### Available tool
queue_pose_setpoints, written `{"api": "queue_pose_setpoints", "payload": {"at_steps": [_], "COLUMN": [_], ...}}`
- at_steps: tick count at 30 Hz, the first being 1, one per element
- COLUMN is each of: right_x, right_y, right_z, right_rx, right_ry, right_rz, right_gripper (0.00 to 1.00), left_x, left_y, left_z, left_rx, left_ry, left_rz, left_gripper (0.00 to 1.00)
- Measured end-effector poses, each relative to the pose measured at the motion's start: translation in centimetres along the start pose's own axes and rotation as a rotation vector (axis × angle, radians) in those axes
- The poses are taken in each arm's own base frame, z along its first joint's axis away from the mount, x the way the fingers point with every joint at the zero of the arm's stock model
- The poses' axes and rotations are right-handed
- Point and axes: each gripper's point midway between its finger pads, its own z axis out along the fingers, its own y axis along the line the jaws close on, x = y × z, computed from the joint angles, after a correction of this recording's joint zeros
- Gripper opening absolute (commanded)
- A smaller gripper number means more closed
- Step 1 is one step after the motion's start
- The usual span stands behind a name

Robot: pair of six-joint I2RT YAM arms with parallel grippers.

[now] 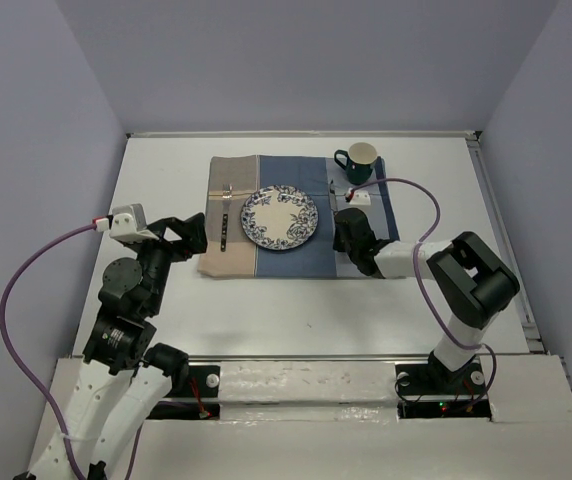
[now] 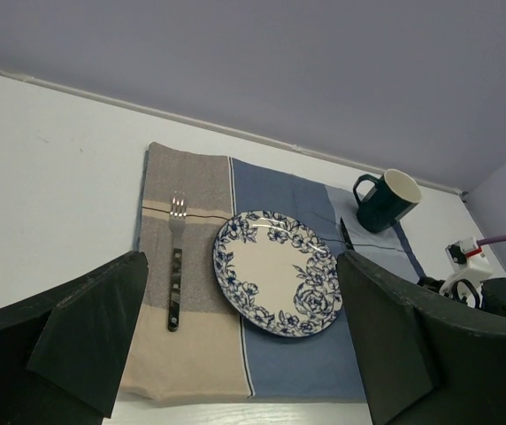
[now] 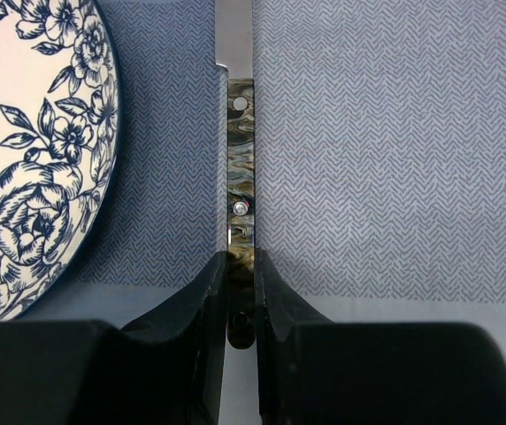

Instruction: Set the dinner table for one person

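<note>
Left gripper (image 1: 194,236) hangs with its jaws spread wide and nothing between them, at the left edge of the placemat (image 1: 231,262) and high over the dinner table (image 1: 296,310). That table is the broad white top that fills the space in front of both arm bases, and the striped cloth lies on its far half.

On the cloth's tan left stripe lies a fork (image 1: 224,215), tines toward the far edge and its dark handle toward the arms. Just to its right, not touching it, sits a round plate (image 1: 280,217) with a blue flower pattern. Most of the plate is on the blue stripe, and its left rim reaches over the tan.

Right of the plate, the right gripper (image 3: 241,270) is pinched on the near end of a knife (image 3: 240,168). Both fingers press the sides of its mottled brown, riveted handle. The blade runs straight away from the gripper toward the far edge, parallel to the plate's rim and near it, with a strip of blue herringbone cloth between them. Whether the knife lies on the cloth or sits just above it I cannot tell.

A dark green mug (image 1: 358,162) stands upright at the far right corner of the placemat, its handle pointing left.
</note>
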Motion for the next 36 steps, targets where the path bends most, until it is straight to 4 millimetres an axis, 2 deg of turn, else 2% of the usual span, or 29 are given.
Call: {"api": "queue_pose_setpoints", "payload": {"at_steps": [6, 11, 15, 17, 21, 25, 26, 30, 31, 32, 36], "right_x": [0.7, 1.0, 1.0, 1.0, 1.0, 0.9, 0.7, -1.1, -2.1, -2.8, -6.8], "right_y": [-0.4, -0.5, -0.5, -0.4, -0.5, -0.5, -0.5, -0.1, 0.0, 0.3, 1.1], "right_z": [0.3, 0.3, 0.3, 0.3, 0.3, 0.1, -0.1, -1.3, -2.0, -2.5, -5.4], "right_rx": [0.023, 0.028, 0.028, 0.027, 0.028, 0.027, 0.025, 0.003, -0.009, -0.024, -0.088], "right_ry": [0.014, 0.021, 0.021, 0.021, 0.022, 0.025, 0.026, -0.003, -0.022, -0.034, -0.113], "right_rz": [0.012, 0.02, 0.023, 0.023, 0.019, 0.014, 0.008, 0.016, 0.021, 0.024, 0.058], "right_gripper": [0.0, 0.18, 0.21, 0.26, 0.38, 0.54, 0.55, 0.81, 0.97, 1.0, 1.0], "left_x": [0.0, 0.0, 0.0, 0.0, 0.0, 0.0, 0.0, 0.0, -0.1, -0.1, -0.3], "left_y": [0.0, 0.0, 0.0, 0.0, 0.0, 0.0, 0.0, -0.1, -0.1, -0.1, -0.2], "left_z": [0.0, 0.0, 0.0, 0.0, 0.0, 0.0, 0.0, -0.1, -0.1, -0.1, -0.2], "left_rx": [0.002, 0.002, 0.002, 0.002, 0.002, 0.002, 0.002, 0.006, 0.007, 0.007, 0.013], "left_ry": [0.002, 0.001, 0.002, 0.001, 0.001, 0.001, 0.001, -0.001, -0.002, -0.004, -0.012], "left_rz": [0.0, 0.0, 0.0, 0.0, 0.0, 0.0, 0.0, -0.001, -0.001, 0.0, 0.005], "left_gripper": [0.99, 0.99, 0.99, 0.99, 0.99, 0.99, 0.99, 0.99, 0.99, 0.99, 0.99]}}
